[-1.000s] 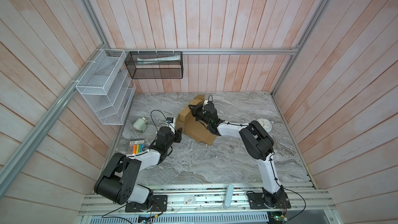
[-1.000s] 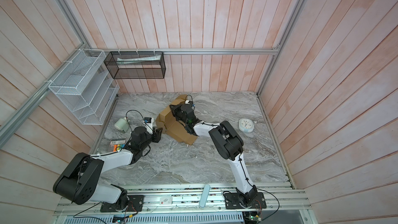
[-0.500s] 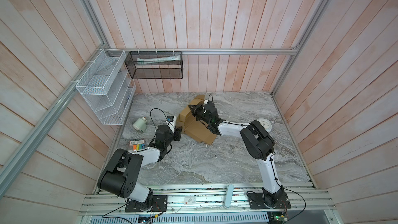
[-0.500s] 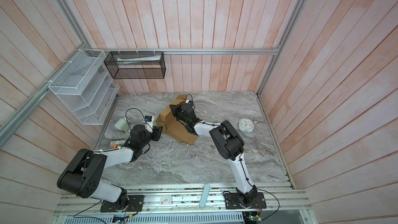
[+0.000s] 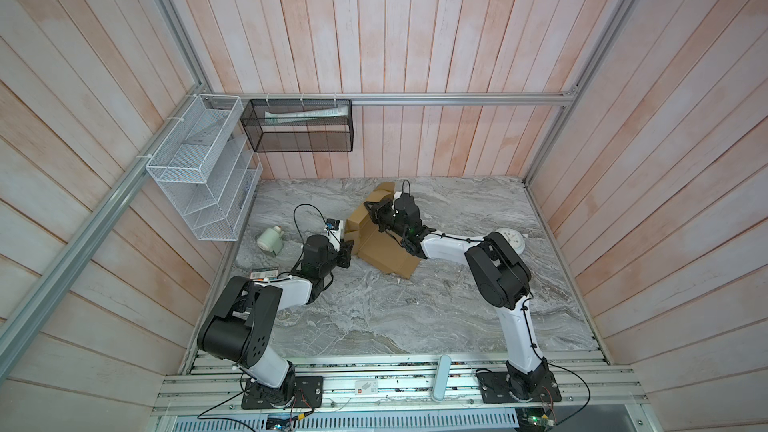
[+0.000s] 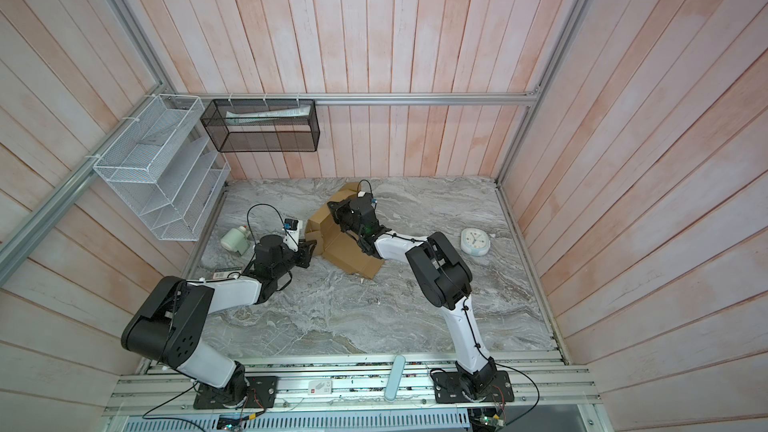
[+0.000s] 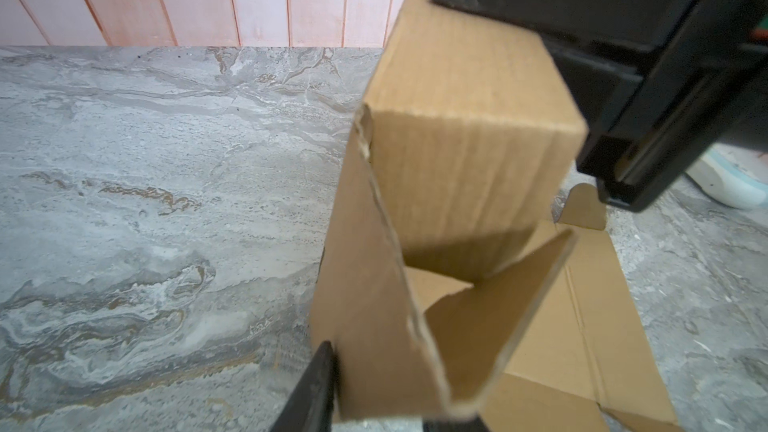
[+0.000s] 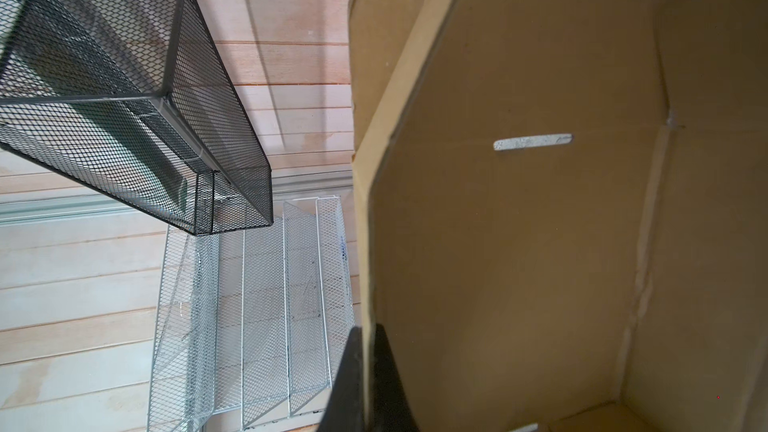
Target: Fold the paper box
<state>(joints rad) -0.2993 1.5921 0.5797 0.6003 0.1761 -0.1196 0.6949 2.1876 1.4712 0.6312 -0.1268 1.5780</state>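
Note:
The paper box is brown cardboard, partly folded, at the back middle of the marble table. My right gripper is shut on the edge of a raised flap; its fingertips pinch the thin cardboard edge. My left gripper is at the box's left side. In the left wrist view its jaws bracket a doubled upright wall, and one finger presses the outer face. The other finger shows only as a sliver under the flap's tip.
A white clock lies right of the box. A pale green bottle and a small labelled packet lie at the left. A white wire rack and a black mesh basket hang on the walls.
My left gripper has moved in against the box's left wall and its jaws have narrowed around it. The right gripper still holds the flap in the same place.

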